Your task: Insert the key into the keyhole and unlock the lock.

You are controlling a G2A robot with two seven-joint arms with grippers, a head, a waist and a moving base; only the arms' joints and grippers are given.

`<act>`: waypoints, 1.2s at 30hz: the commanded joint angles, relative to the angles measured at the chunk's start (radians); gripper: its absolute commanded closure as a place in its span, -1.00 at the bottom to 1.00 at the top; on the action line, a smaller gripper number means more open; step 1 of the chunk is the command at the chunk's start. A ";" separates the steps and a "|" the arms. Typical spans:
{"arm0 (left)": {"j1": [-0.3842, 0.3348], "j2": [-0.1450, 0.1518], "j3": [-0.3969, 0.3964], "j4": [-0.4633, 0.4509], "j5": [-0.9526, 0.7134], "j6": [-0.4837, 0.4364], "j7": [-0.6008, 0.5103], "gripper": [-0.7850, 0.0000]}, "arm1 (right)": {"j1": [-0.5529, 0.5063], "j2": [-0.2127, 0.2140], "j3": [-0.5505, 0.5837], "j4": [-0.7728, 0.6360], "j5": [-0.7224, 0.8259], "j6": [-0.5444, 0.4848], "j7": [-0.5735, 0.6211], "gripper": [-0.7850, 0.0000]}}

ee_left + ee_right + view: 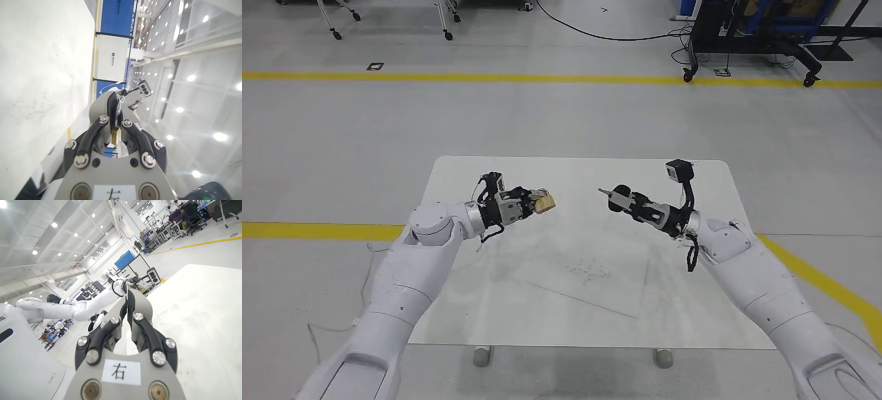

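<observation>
Left gripper (532, 203) clamped on lock (544, 203), right gripper (620, 197) pinching key (604, 191), mid-frame, well apart. If you misalign tip, key may skid off lock or twist in grip.

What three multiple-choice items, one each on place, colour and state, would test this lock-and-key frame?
1. Where is the lock?
A. Held in the left gripper above the table.
B. Lying on the table.
C. On the floor.

2. What colour is the lock's body?
A. Red.
B. Brass yellow.
C. Black.

3. How does the key stand?
A. Fully in the keyhole.
B. Held by the right gripper, apart from the lock.
C. Lying on the table.

Answers:
1 A, the left gripper clamps it off the table.
2 B, the top and left wrist views show a brass body.
3 B, the top view shows a clear gap between key tip and lock.
</observation>
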 commanded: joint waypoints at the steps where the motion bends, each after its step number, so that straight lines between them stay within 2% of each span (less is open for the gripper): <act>1: -0.042 -0.011 0.010 0.022 -0.017 0.025 0.051 1.00 | 0.002 -0.004 0.000 -0.017 -0.019 0.040 -0.019 1.00; 5: -0.090 -0.031 0.022 0.048 -0.058 -0.015 0.114 1.00 | -0.011 -0.011 0.007 -0.045 -0.036 0.070 -0.072 1.00; 9: -0.128 -0.057 0.073 0.112 -0.057 -0.006 0.159 1.00 | -0.027 -0.023 0.013 -0.073 -0.023 0.152 -0.170 1.00; 13: -0.165 -0.075 0.100 0.183 -0.044 -0.016 0.193 1.00 | -0.019 -0.039 -0.002 -0.075 -0.028 0.242 -0.218 1.00; 17: -0.200 -0.084 0.094 0.247 -0.065 -0.031 0.184 1.00 | 0.009 -0.057 -0.026 -0.068 -0.089 0.360 -0.264 1.00; 21: -0.213 -0.092 0.086 0.284 -0.097 -0.044 0.158 1.00 | 0.020 -0.075 -0.039 -0.055 -0.043 0.425 -0.277 1.00; 32: -0.212 -0.093 0.086 0.288 -0.098 -0.046 0.162 1.00 | 0.024 -0.080 -0.042 -0.057 -0.022 0.420 -0.263 1.00; 36: -0.179 -0.091 0.080 0.234 -0.076 -0.062 0.204 1.00 | 0.010 -0.089 -0.049 -0.075 -0.005 0.466 -0.303 1.00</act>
